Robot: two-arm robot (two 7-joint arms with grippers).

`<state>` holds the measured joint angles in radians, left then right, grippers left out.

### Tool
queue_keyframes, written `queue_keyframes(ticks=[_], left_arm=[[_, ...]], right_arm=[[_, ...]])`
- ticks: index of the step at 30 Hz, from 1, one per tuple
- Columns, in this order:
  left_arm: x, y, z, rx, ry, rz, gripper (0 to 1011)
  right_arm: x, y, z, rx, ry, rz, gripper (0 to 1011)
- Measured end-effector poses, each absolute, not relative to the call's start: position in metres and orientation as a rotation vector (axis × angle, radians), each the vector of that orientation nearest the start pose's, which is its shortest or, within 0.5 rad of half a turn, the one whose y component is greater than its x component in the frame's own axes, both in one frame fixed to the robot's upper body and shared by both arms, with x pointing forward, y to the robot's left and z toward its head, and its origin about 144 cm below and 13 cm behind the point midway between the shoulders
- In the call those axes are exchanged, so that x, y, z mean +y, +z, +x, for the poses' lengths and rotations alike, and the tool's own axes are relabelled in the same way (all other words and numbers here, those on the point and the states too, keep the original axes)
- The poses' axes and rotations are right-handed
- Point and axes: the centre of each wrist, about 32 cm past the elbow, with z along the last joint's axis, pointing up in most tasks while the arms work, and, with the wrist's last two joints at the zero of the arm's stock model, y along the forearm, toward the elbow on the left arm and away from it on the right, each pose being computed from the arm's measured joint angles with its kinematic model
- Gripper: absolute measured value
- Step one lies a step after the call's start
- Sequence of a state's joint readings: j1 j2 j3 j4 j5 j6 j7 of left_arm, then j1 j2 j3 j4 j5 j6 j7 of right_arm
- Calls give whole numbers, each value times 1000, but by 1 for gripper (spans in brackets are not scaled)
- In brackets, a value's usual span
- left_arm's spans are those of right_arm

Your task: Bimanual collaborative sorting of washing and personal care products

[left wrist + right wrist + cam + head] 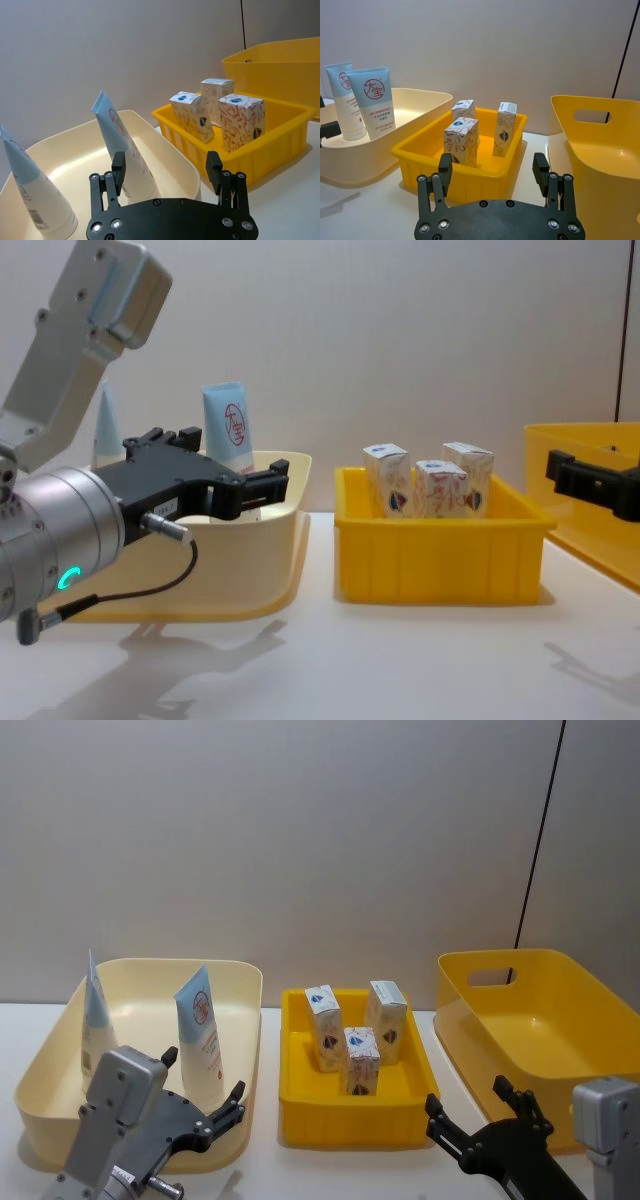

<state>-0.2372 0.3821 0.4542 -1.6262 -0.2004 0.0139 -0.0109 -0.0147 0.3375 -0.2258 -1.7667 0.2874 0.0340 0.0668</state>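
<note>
Two pale-blue tubes [200, 1032] [96, 1016] with red print stand upright in the cream bin [246, 982] at the left. Three white cartons [323, 1027] [386, 1020] [361, 1060] stand in the small yellow bin [355, 1118] at the centre. My left gripper [205, 1078] hovers open and empty in front of the cream bin, close to the nearer tube [126, 150]. Before the gap between the two yellow bins, my right gripper [467, 1098] is open and empty. In the right wrist view the cartons [462, 142] lie just beyond that gripper [492, 165].
A large yellow bin [575, 982] with a handle slot stands at the right, nothing visible inside it. A plain grey wall rises behind the white table [268, 1165]. Narrow strips of bare table separate the bins.
</note>
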Motion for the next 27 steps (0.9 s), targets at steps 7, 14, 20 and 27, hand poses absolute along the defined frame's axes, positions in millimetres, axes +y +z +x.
queue_keyframes(ticks=[7,14,20,27], left_arm=[[198,1204,492,-268,1124,61,1000],[198,1204,492,-267,1124,61,1000],[198,1204,492,-267,1124,61,1000],[198,1204,492,-268,1124,61,1000]], right_arm=[[-237,1189,443,-75,-1229,26,1001],[-237,1189,443,-75,-1230,26,1001],[-237,1189,443,-75,-1229,26,1001],[-237,1189,443,-75,-1229,26,1001]])
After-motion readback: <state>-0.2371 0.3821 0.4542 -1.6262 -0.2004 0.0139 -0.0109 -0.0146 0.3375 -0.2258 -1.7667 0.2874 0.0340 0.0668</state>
